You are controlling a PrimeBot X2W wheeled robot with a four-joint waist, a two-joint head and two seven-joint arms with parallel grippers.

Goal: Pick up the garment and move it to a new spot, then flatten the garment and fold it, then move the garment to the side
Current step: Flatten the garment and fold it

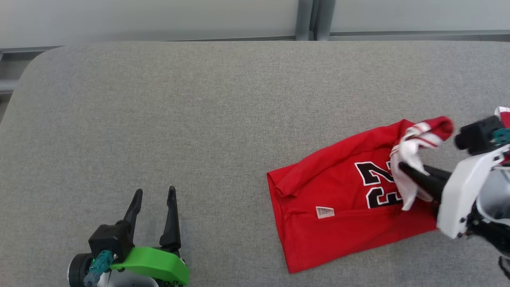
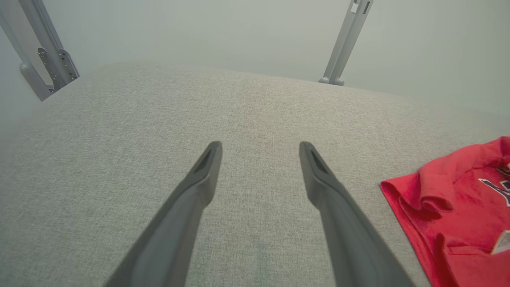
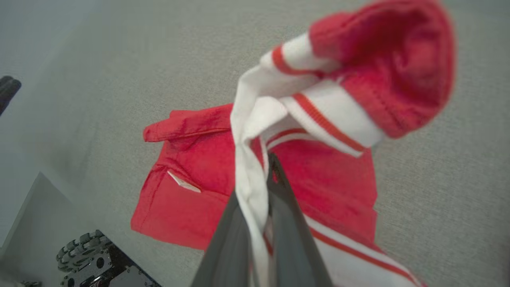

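Left gripper (image 1: 154, 190) stood open, empty, over the table's (image 1: 199, 99) front-left part. Red garment (image 1: 330, 191) lay partly folded on the table's right side. Right gripper (image 1: 401, 166) was pinched on another red garment's white, red-striped trim. Judged: pick-up step. Next: release the trim.

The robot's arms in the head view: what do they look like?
Both arms end in jaws of two long, dark, tapering fingers. The left one's rise from a black block with a bright green cover and a teal plug. The right arm wears a white shell with a black box beside it.
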